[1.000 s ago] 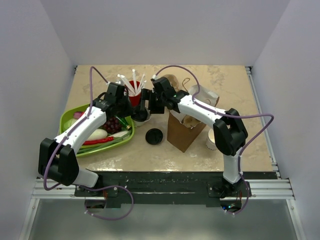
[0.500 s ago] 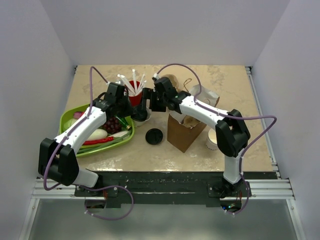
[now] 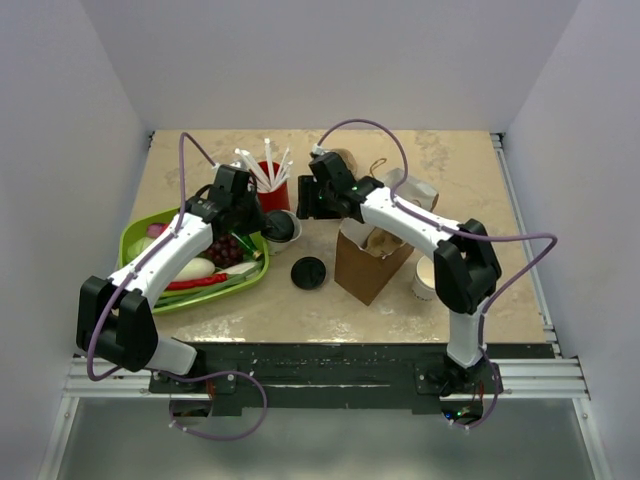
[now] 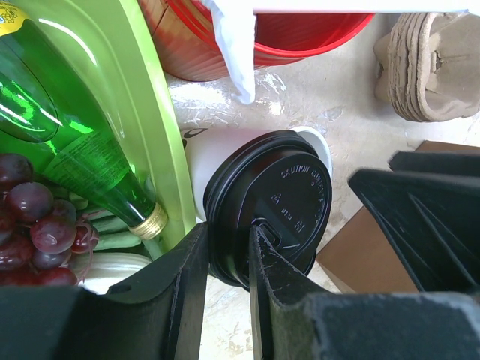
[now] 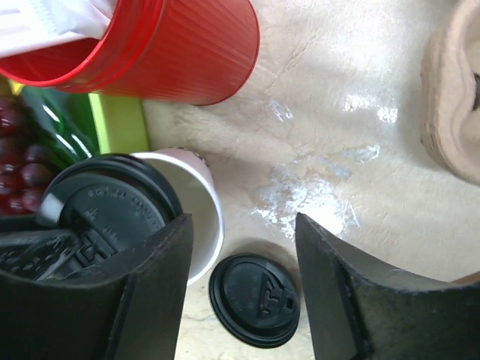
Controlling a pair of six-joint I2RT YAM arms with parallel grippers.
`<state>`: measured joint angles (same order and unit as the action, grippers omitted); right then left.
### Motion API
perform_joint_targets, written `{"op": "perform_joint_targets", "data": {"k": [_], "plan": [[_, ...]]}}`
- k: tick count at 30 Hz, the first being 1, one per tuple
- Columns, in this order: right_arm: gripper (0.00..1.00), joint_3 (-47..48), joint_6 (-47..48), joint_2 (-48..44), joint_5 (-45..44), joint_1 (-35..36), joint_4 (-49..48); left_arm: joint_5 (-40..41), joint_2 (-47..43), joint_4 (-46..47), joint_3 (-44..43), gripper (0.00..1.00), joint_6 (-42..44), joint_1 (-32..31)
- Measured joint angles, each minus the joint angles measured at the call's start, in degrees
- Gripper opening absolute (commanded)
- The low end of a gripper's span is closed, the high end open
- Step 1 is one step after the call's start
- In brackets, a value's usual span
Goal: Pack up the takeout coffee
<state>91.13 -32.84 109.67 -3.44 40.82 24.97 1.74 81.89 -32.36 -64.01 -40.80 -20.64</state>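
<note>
white paper takeout coffee

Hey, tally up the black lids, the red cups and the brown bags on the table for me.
Black lids: 2, one in the left gripper and one loose lid
Red cups: 1
Brown bags: 1
Total: 4

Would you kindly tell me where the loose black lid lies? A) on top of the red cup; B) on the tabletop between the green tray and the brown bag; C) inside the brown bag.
B: the loose black lid lies flat on the tabletop between the green tray and the brown bag.
</note>
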Motion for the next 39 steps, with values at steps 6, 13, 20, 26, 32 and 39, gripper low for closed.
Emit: {"op": "perform_joint_targets", "data": {"k": [6,13,20,26,32,39], "plan": [[0.55,3.98,2.89,4.35,1.81,0.28,2.14,0.02,0.00,0.00,0.00,0.13,0.02,0.00],[0.49,6.64,4.20,6.60,3.10,1.11,4.85,0.00,0.00,0.00,0.00,0.13,0.04,0.00],[0.39,8.55,5.31,8.20,5.18,1.33,6.73,0.07,0.00,-0.04,0.00,0.12,0.15,0.02],[0.12,8.83,5.29,9.09,7.78,1.55,6.95,0.04,0.00,-0.09,0.00,0.12,0.15,0.02],[0.00,8.85,5.25,9.01,7.45,1.51,6.27,-1.09,-0.07,0.44,0.17,0.13,0.61,0.04],[0.00,8.85,6.58,8.07,5.18,1.95,8.41,-7.19,-0.70,4.33,2.23,0.13,1.51,0.66]]}}
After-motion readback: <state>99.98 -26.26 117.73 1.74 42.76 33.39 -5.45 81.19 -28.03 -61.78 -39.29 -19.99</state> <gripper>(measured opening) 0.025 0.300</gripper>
